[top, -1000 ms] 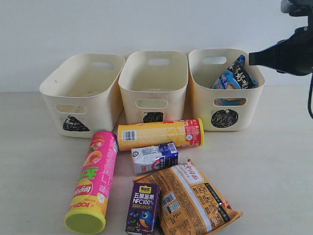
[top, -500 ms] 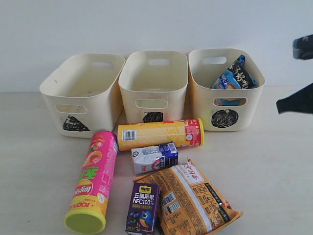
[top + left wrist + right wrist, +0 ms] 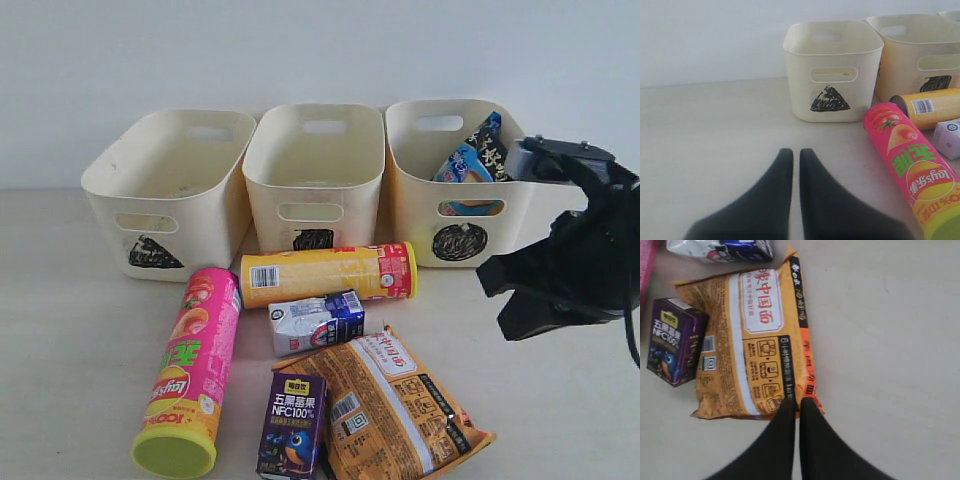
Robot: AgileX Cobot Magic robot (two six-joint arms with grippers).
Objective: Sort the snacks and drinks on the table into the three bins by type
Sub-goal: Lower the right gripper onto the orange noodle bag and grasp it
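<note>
A: Where is the orange bag (image 3: pixel 755 340) found?

B: It is laid flat on the bench (image 3: pixel 560 400), at the front of the pile. It is pressed against the dark purple carton (image 3: pixel 292 425) and lies just in front of the white-and-blue carton (image 3: pixel 315 322). The blue-and-black bag (image 3: pixel 480 152) is stood in the circle bin (image 3: pixel 410 215), so that bin is judged to be the orange bag's place too.

A: And the tools?

B: The right tool (image 3: pixel 793 401) is seen with its jaws pressed together and empty, its tips over the bag's edge. Whether the bag is touched cannot be told. The left tool (image 3: pixel 792 152) is likewise closed on nothing, held high over bare bench, apart from the pink tube (image 3: pixel 910 165).

A: What could go wrong?

B: Nothing can be gripped until the jaws are spread. If only the crinkly edge is pinched, the bag may be lost on the way up. If it is dragged, the purple carton could be shoved. The yellow tube (image 3: pixel 328 273) and the pink one are laid on their sides and could be set rolling by a knock.

A: What writing can be read?

B: "NFC100%" is printed on the purple carton above a bird picture. Chinese characters are shown on the orange bag's white panel. A Lay's logo and "100%" are seen on the pink tube, and a barcode on the yellow one. The triangle bin (image 3: pixel 800 100) and square bin (image 3: pixel 355 200) are marked only by black scribbles.
</note>
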